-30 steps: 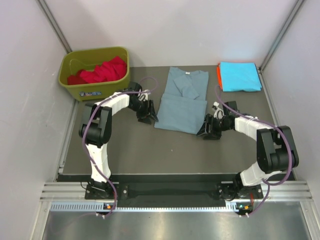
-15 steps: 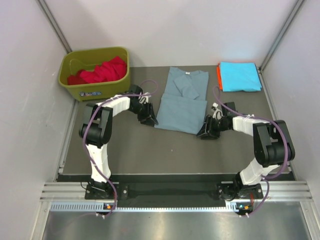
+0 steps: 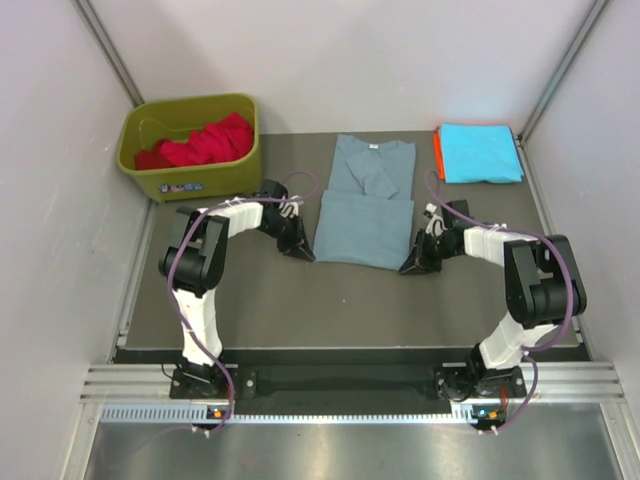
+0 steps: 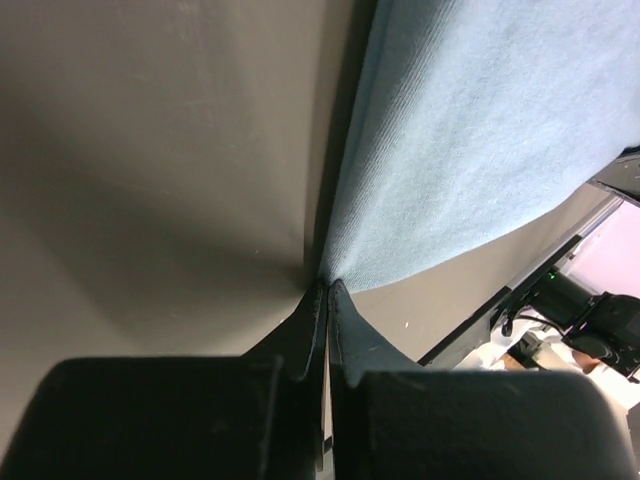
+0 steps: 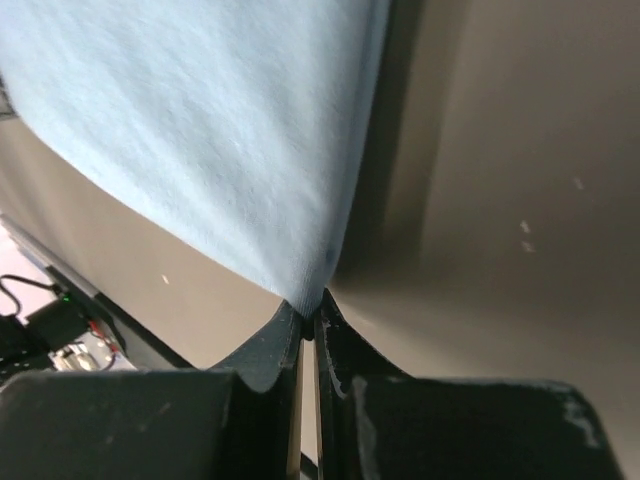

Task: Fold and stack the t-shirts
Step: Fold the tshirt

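Both near hem corners of the grey-blue t-shirt (image 3: 362,215), laid mid-worktop towards the far edge, are drawn slightly to the right since a second ago. One is clamped in the left gripper (image 3: 300,246), the other in the right gripper (image 3: 413,263). Soft, light cloth is judged likely to sag; hem corners are best held.

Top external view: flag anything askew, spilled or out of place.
Nothing is spilled or damaged. The grey-blue t-shirt lies slightly skewed, with one sleeve folded across its chest. Its near corners are pinched by the left gripper and the right gripper. Unfolded red cloth sits crumpled in the olive bin.
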Available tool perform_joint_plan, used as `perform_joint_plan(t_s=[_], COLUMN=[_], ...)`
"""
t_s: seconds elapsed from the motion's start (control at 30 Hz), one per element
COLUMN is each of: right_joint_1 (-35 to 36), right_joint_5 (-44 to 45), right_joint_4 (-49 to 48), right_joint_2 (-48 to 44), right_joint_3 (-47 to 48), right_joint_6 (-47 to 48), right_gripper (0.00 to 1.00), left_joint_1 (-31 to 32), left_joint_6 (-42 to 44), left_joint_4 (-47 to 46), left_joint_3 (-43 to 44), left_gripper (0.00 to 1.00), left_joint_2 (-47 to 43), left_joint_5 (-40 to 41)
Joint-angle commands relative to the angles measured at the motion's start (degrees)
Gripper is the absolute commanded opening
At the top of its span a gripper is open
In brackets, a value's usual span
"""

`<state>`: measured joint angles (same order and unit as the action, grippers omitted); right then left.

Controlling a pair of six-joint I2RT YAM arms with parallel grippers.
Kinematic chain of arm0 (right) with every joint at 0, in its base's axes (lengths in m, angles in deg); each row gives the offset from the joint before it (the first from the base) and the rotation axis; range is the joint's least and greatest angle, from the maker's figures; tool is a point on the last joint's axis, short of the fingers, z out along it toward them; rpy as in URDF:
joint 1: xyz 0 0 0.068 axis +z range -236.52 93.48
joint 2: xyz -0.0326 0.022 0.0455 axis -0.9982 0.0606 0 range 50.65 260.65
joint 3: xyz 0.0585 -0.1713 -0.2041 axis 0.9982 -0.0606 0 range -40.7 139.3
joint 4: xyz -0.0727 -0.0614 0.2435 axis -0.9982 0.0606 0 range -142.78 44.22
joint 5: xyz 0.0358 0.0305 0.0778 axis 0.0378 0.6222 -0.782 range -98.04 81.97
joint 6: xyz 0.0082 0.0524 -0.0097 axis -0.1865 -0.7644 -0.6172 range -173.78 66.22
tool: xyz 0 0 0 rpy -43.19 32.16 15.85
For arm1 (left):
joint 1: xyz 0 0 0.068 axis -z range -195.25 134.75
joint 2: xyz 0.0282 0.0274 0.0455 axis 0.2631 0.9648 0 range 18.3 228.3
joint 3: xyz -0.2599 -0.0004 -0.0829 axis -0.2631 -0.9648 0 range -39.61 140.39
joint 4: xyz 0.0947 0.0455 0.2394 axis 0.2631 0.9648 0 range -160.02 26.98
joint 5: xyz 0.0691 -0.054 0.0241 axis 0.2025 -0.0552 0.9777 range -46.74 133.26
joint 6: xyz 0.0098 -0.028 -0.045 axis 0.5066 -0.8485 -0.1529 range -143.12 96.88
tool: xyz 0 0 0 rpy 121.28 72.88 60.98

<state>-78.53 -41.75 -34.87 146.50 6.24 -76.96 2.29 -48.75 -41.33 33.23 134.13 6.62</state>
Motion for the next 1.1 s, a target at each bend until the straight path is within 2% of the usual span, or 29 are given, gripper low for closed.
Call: perform_joint_plan(t_s=[0.0, 0.27, 0.33, 0.4, 0.5, 0.6, 0.7, 0.77, 0.8, 0.83, 0.87, 0.93, 1.07], right_joint_1=[-0.87, -0.78, -1.04, -1.48, -2.36, -3.24, -3.24, -3.24, -3.24, -3.24, -3.24, -3.07, -2.63], right_joint_5=[3.56, 3.92, 6.11, 8.82, 13.48, 15.25, 12.20, 8.77, 3.97, 1.40, -4.02, -8.72, -15.22], right_joint_4=[4.75, 15.20, 16.97, 19.70, 22.77, 23.31, 21.91, 17.79, 13.33, 11.38, 8.75, 2.85, -2.17], right_joint_2=[-3.91, -11.56, -12.62, -12.53, -12.71, -12.71, -10.44, -8.07, -7.01, -5.34, -4.37, -2.79, -4.00], right_joint_3=[1.32, -3.25, -3.08, -1.59, 1.92, 6.31, 10.62, 12.12, 12.12, 11.69, 11.16, 9.33, 4.31], right_joint_6=[3.22, 6.04, 7.00, 8.58, 9.90, 9.91, 9.03, 6.76, 5.44, 2.47, 0.61, -3.51, -4.42], right_gripper=[0.00, 0.00, 0.09, 0.26, 0.41, 0.47, 0.47, 0.43, 0.41, 0.35, 0.32, 0.26, 0.21], left_joint_1=[1.88, 3.91, 3.91, 3.91, 3.91, 3.82, 3.73, 3.73, 3.64, 3.64, 3.64, 3.73, 3.73], left_joint_6=[-0.48, 0.13, 0.75, 2.59, 4.62, 5.50, 4.28, 0.43, -1.16, -4.92, -6.87, -11.43, -14.54], left_joint_4=[0.31, 3.91, 5.23, 8.04, 11.81, 13.15, 10.70, 5.70, 0.20, -2.90, -5.81, -12.83, -18.57], left_joint_3=[-2.61, -9.82, -10.35, -9.74, -6.75, -2.01, 3.17, 6.34, 7.22, 7.23, 7.32, 7.49, 7.93], left_gripper=[0.00, 0.00, 0.18, 0.31, 0.41, 0.43, 0.42, 0.38, 0.36, 0.34, 0.33, 0.33, 0.31], left_joint_2=[-2.62, -10.36, -12.28, -13.26, -15.02, -15.46, -13.09, -10.11, -8.27, -7.21, -6.24, -3.17, 0.88], left_joint_5=[1.31, 1.57, 2.53, 3.24, 4.91, 6.14, 3.26, -0.25, -1.31, -2.54, -5.51, -7.12, -9.06])
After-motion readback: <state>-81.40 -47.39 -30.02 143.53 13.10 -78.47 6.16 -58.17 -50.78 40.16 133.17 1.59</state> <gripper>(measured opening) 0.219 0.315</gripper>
